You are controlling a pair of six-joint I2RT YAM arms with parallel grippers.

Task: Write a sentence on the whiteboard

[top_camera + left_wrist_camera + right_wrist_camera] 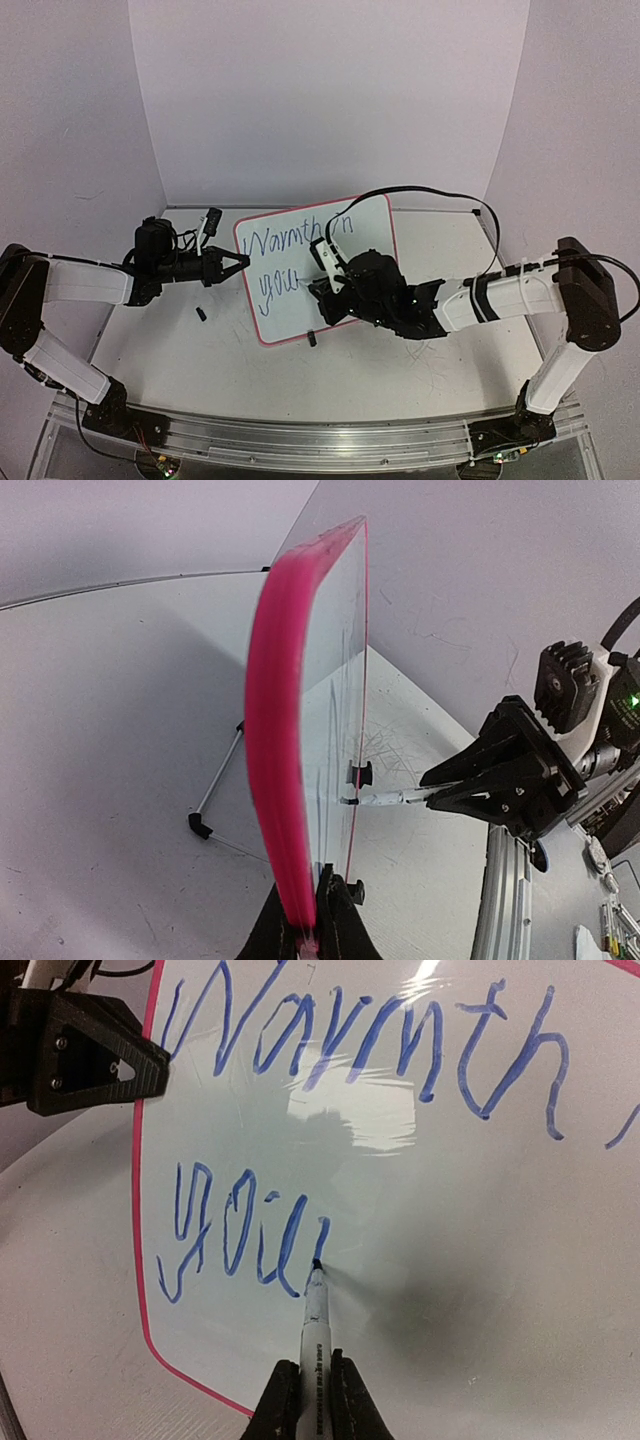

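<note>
The whiteboard [350, 240], white with a thin pink-red frame, stands tilted at the table's middle. Blue slanted script, the sentence [330, 1050], reads "Warmth" with more letters on the top line and "you" [240, 1235] below. My left gripper [240, 264] is shut on the board's left edge; the left wrist view shows its jaws pinching the pink frame [280, 780]. My right gripper [313, 1395] is shut on a white marker [314, 1320] whose tip touches the board just right of "you". It also shows in the top view [330, 275], in front of the board.
The board's wire stand with black feet [200, 825] rests on the scratched white tabletop [200, 370]. A small black cap [201, 313] lies left of the board. White walls enclose the back and sides. A metal rail [300, 435] runs along the near edge.
</note>
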